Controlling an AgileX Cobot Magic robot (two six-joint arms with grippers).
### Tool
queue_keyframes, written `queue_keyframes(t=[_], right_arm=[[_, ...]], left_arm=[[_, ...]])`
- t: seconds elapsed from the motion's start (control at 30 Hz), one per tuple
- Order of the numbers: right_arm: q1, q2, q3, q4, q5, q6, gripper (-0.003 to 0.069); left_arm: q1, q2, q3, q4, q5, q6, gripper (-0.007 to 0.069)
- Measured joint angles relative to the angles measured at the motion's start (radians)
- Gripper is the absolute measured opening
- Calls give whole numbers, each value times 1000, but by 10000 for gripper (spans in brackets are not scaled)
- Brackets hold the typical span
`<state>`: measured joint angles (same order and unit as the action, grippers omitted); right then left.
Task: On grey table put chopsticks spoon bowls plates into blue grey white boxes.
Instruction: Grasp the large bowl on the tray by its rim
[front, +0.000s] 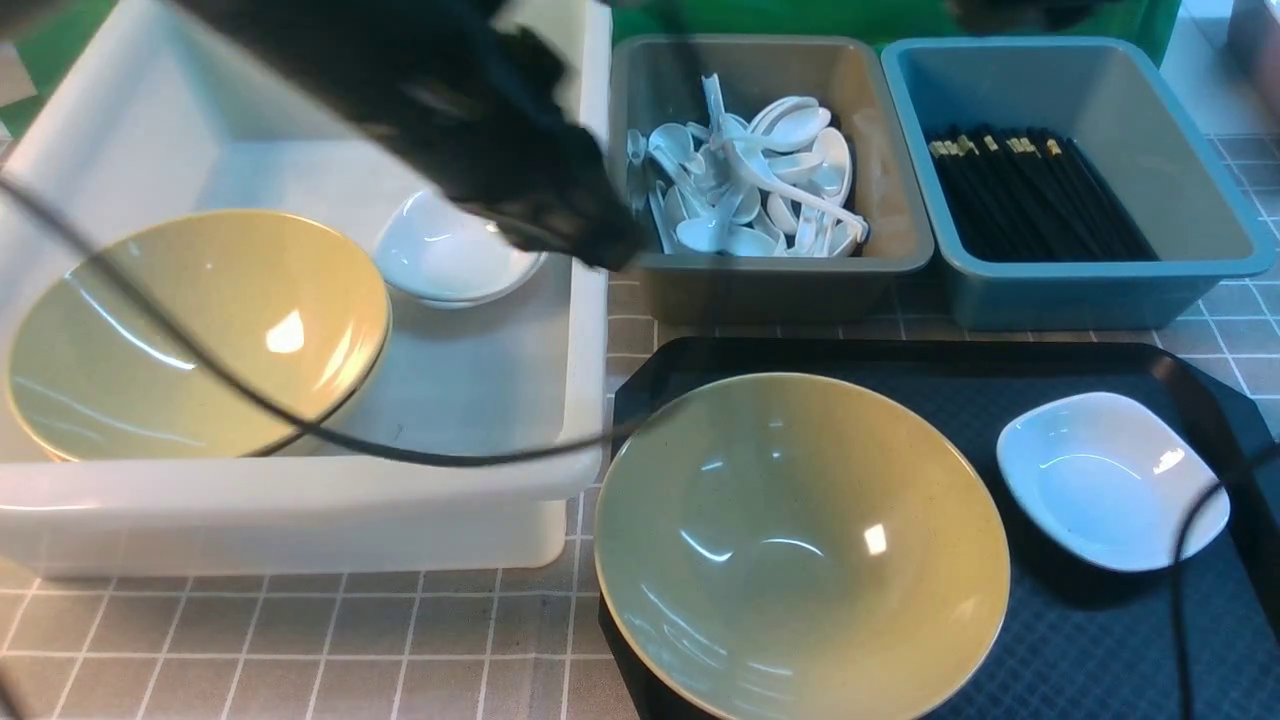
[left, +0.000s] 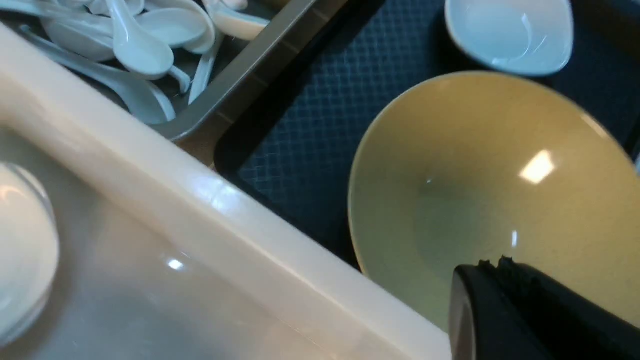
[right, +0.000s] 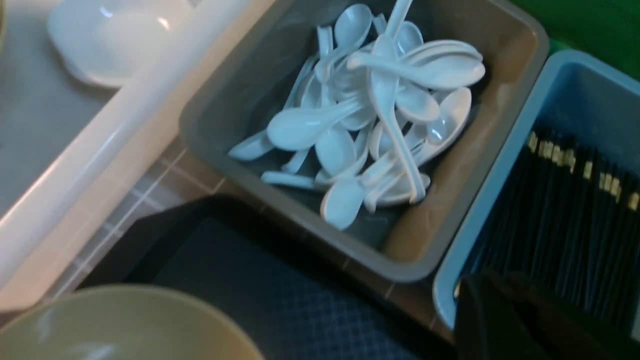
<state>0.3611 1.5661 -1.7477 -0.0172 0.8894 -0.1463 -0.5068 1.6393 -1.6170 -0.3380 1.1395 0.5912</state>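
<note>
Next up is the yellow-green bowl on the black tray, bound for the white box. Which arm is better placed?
Left, probably: the left end effector hovers beside the white box rim, the bowl filling its wrist view. The right end effector sits back over the blue box.

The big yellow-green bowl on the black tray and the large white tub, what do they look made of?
The wide yellow-green bowl looks like glazed ceramic or melamine: glossy, with sharp light glints. The large white tub looks like plastic: milky translucent walls, rounded moulded rim.
</note>
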Motion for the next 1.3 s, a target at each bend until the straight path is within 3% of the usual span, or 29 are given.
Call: queue_keyframes(t=[0.17, 0.47, 0.67, 0.87, 0.93, 1.17, 1.3], right_arm=[[0, -239, 272, 1, -9, 24, 0], [0, -532, 674, 1, -68, 48, 0], [0, -569, 781, 1, -76, 48, 0], [0, -569, 812, 1, -99, 45, 0], [0, -569, 812, 1, -109, 45, 0], [0, -569, 812, 1, -112, 42, 0], [0, -569, 812, 3, -141, 10, 0]], left_arm=[[-144, 163, -110, 172, 33, -154, 144], [-160, 363, -161, 283, 6, -245, 444], [-152, 429, -162, 295, -8, -247, 481], [-152, 482, -162, 295, -4, -232, 476], [-152, 495, -162, 295, 15, -215, 444], [-145, 491, -172, 199, 74, -201, 121], [-143, 465, -173, 121, 96, -184, 40]])
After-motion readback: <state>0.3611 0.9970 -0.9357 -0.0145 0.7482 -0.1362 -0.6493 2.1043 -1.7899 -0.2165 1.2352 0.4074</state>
